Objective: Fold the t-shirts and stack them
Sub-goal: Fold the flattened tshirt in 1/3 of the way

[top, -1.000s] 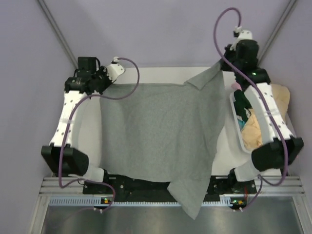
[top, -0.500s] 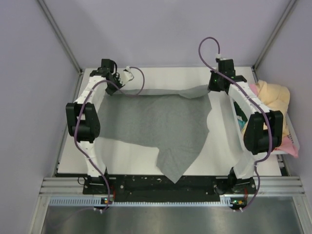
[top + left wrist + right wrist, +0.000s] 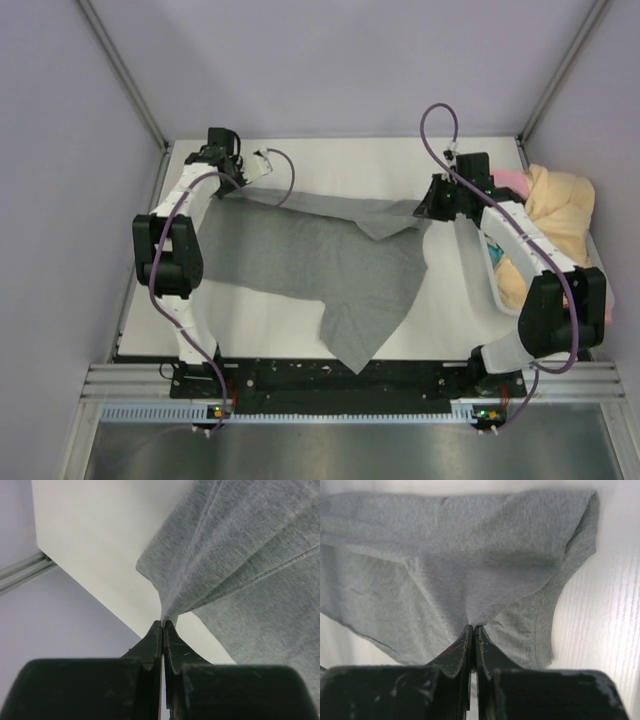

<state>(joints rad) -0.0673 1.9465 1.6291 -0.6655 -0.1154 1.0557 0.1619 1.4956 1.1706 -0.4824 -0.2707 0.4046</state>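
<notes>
The left gripper (image 3: 163,623) and right gripper (image 3: 473,628) both pinch the shirt (image 3: 320,262). They should hold its edge taut while laying it flat

both arms stretch forward, elbows raised. left end effector (image 3: 236,172) sits at 10 o'clock, right end effector (image 3: 424,208) at 2 o'clock, both jaws pinched tight.

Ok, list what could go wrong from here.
The left end effector and right end effector each pinch only a thin bunch of the grey t-shirt; a tug could slip it free. Its far edge is doubled over near the right one, so laying it down may trap a crease.
</notes>
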